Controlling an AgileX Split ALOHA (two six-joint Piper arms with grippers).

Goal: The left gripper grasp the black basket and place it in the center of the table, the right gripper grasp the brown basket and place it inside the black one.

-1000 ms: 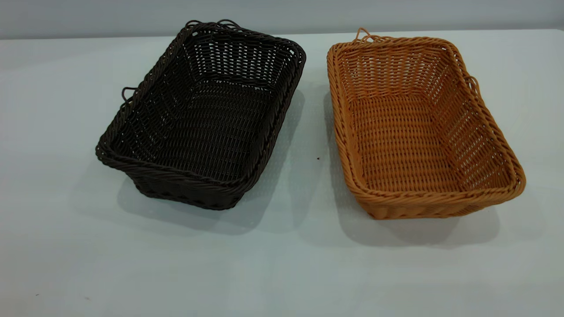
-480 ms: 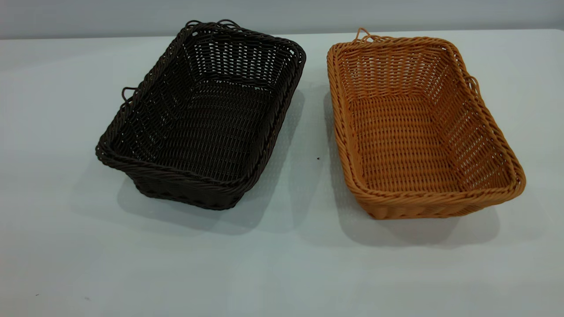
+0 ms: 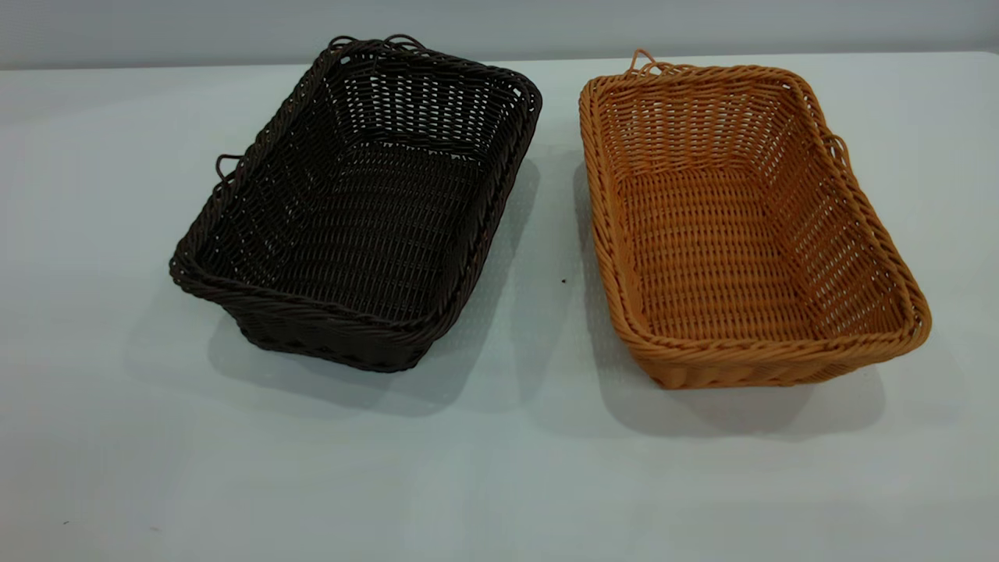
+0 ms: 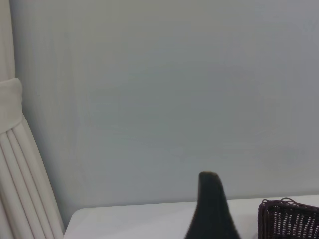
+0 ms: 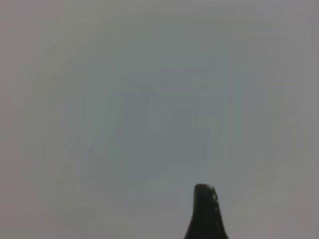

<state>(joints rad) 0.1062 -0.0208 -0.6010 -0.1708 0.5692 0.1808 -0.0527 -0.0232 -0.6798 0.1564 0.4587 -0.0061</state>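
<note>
The black basket stands on the table at the left, turned a little askew. The brown basket stands at the right, a narrow gap apart from it. Both are upright and empty. Neither arm shows in the exterior view. In the left wrist view, the left gripper is a single dark shape above the table's edge, with a corner of the black basket beside it. In the right wrist view, the right gripper is a single dark shape against a plain grey surface, with no basket in sight.
A pale wall runs behind the table's far edge. A white pleated curtain hangs at one side in the left wrist view. Bare tabletop lies in front of both baskets.
</note>
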